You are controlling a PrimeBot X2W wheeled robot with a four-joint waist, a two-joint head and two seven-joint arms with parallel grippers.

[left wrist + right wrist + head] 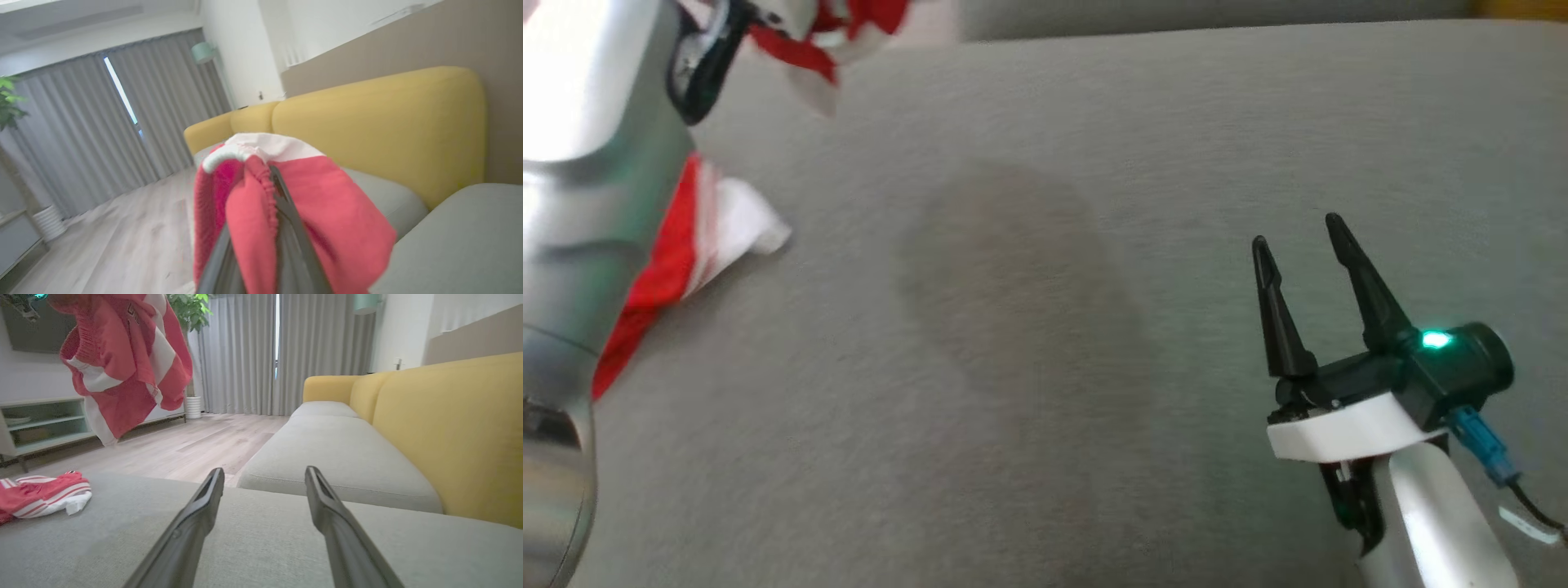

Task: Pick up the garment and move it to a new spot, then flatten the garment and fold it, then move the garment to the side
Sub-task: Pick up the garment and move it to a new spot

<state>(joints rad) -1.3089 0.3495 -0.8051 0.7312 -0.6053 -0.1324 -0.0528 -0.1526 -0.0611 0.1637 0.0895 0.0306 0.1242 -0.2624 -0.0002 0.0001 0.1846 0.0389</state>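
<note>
1. The left gripper (723, 28) is at the far left of the head view, raised above the grey seat cushion (1045, 327), with its pale forearm (588, 163) running down the left edge.
2. Its two dark fingers are closed together on the garment (126, 363). In the left wrist view, red knit cloth with a white band is bunched over and around the fingers.
3. The garment is red with white stripes and hangs in the air from that grip, clear of the cushion. In the right wrist view it is crumpled and dangles at the upper left, in front of the shelf unit (45, 424).
4. A second red and white cloth (41, 494) lies in a heap on the left side of the cushion, partly behind the left forearm in the head view (it looks separate from the hanging piece, though I cannot be sure).
5. The right gripper (1297, 231) is at the near right, low over the cushion. Its fingers are spread apart with nothing between them, and it is well apart from both pieces of cloth.
6. Beyond the cushion are the yellow sofa back (449, 428) on the right, a wooden floor (184, 445), grey curtains (245, 355) and a plant (188, 310).
</note>
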